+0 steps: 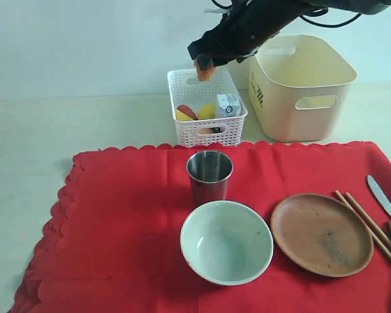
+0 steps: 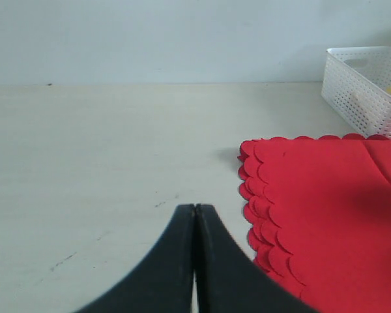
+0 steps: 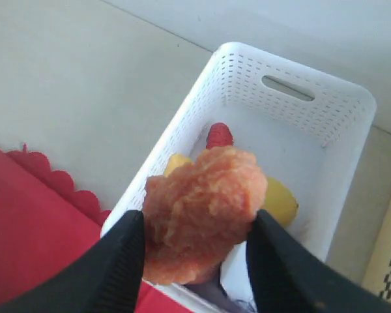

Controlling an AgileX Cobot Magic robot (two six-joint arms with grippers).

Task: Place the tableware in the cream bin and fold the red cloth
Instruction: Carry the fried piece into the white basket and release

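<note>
Pale tabletop (image 1: 52, 130), knife (image 1: 383, 197) partly cropped

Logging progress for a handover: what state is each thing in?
red cloth, spread flat, unfolded
steel cup, upright, empty
bowl, upright, empty
plate, flat on the cloth, empty
chopsticks, lying beside the plate
knife, lying on the cloth
cream bin, upright, no tableware visible inside
right gripper, shut on orange food piece over white basket
left gripper, shut, empty
</note>
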